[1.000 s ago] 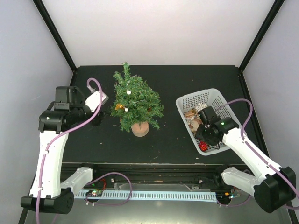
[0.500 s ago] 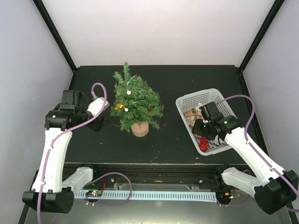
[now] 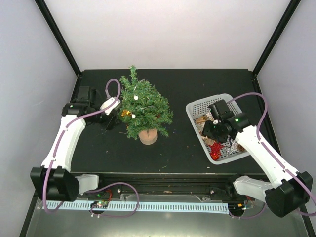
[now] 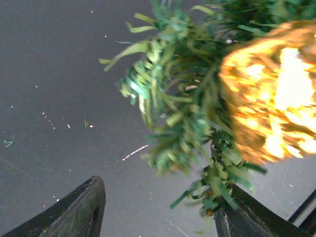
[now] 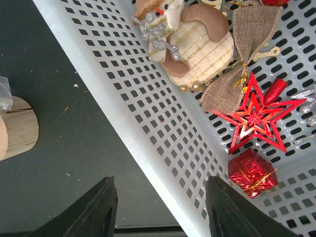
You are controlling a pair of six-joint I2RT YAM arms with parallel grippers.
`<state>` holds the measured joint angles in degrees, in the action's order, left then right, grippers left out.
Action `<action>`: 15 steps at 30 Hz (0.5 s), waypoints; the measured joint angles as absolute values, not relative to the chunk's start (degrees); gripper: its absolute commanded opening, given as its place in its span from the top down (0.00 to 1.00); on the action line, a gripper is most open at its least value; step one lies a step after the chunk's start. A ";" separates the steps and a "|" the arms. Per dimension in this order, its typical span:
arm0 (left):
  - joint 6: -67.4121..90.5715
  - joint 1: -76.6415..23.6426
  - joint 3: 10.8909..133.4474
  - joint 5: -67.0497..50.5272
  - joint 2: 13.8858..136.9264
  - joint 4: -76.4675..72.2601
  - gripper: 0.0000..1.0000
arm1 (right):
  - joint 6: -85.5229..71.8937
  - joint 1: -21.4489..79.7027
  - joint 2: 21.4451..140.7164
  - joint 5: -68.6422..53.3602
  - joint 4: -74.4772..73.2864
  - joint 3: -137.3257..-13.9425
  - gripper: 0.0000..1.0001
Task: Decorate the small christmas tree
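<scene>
The small christmas tree (image 3: 144, 105) stands left of centre on its wood stump (image 3: 148, 136), with a gold ornament (image 3: 127, 113) and white balls hanging on it. My left gripper (image 3: 111, 121) is at the tree's left side. In the left wrist view the gripper (image 4: 165, 217) is open, with a branch tip (image 4: 212, 192) brushing its right finger and the gold ornament (image 4: 271, 94) just above. My right gripper (image 3: 209, 132) hovers over the white basket (image 3: 197, 107). It stands open (image 5: 163, 212) astride the basket's left wall (image 5: 148, 113), holding nothing.
Inside the basket lie a red star (image 5: 254, 118), a red gift box (image 5: 252, 173), a burlap bow (image 5: 242, 54) and a snowman figure (image 5: 192, 44). The stump (image 5: 17, 126) shows left of the basket. Black frame posts (image 3: 59, 37) flank the dark table.
My left arm has lowered its gripper beside the tree's left branches. The right gripper has shifted a little toward the basket's far left side.
</scene>
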<state>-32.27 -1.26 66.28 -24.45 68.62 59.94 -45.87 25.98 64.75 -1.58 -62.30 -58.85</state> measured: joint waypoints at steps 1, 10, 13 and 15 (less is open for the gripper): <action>-32.25 -1.26 66.32 -24.40 69.80 59.11 0.40 | -45.63 26.00 65.21 -1.52 -62.63 -59.44 0.50; -30.87 -1.28 69.36 -20.53 78.89 51.48 0.40 | -41.74 25.98 66.81 0.03 -66.39 -61.10 0.49; -29.76 -1.28 70.89 -20.03 80.40 50.24 0.40 | -40.45 25.98 66.98 -0.45 -67.33 -60.16 0.49; -29.52 -1.28 71.48 -20.14 80.71 49.56 0.40 | -39.64 25.98 67.00 -1.58 -67.33 -59.29 0.49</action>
<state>-29.52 -1.28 71.48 -20.14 80.71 49.56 -39.64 25.98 67.00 -1.58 -67.33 -59.29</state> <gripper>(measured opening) 0.597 0.511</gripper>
